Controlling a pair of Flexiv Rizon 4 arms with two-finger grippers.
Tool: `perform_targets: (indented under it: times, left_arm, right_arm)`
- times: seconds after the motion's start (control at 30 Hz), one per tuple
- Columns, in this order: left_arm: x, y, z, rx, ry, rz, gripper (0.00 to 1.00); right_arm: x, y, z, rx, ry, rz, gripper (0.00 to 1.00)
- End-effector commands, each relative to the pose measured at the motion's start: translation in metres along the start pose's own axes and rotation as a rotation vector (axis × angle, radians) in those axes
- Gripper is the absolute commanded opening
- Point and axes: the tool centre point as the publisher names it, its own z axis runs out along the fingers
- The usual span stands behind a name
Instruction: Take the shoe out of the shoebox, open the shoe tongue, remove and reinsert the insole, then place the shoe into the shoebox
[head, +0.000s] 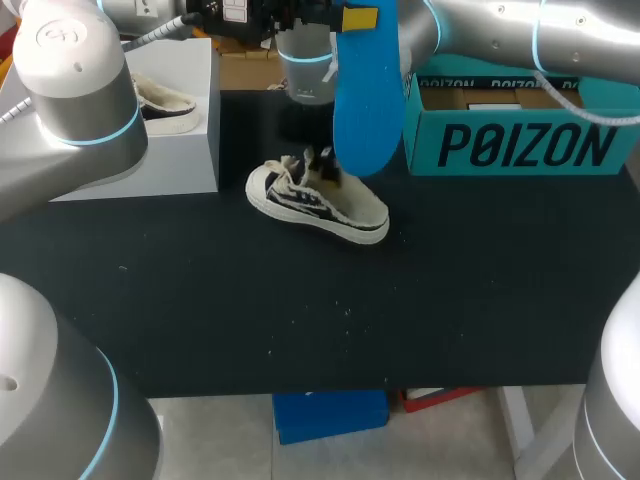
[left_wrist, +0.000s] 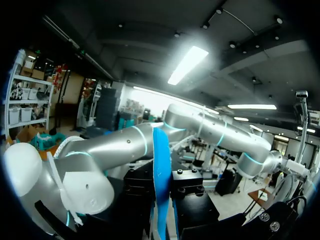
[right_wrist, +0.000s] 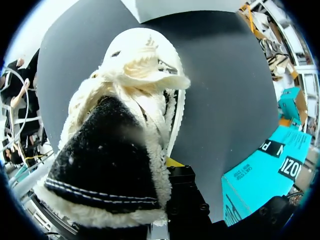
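One insole (head: 365, 100) to reseat
Our left gripper (left_wrist: 162, 197) pinches the insole over the sneaker (head: 318, 200) on the table (head: 200, 300); the right gripper holds the sneaker's tongue. Lead toe-end first, tongue (right_wrist: 110, 150) pulled wide.

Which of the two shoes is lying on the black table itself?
The dark-and-white shoe in the middle of the table; the other shoe sits in the grey box at the left.
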Motion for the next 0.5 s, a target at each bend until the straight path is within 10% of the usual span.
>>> perform_targets:
  times: [0.03,0.5]
  left_arm:
    - [0.000,0.000,0.002,0.000,-0.003,0.000,0.00]
    - [0.000,0.000,0.002,0.000,-0.003,0.000,0.00]
  right_arm:
    - [-0.004,-0.010,-0.002,-0.014,0.032,0.301,0.00]
    - [0.019,-0.032,-0.020,-0.084,0.045,0.789,0.00]
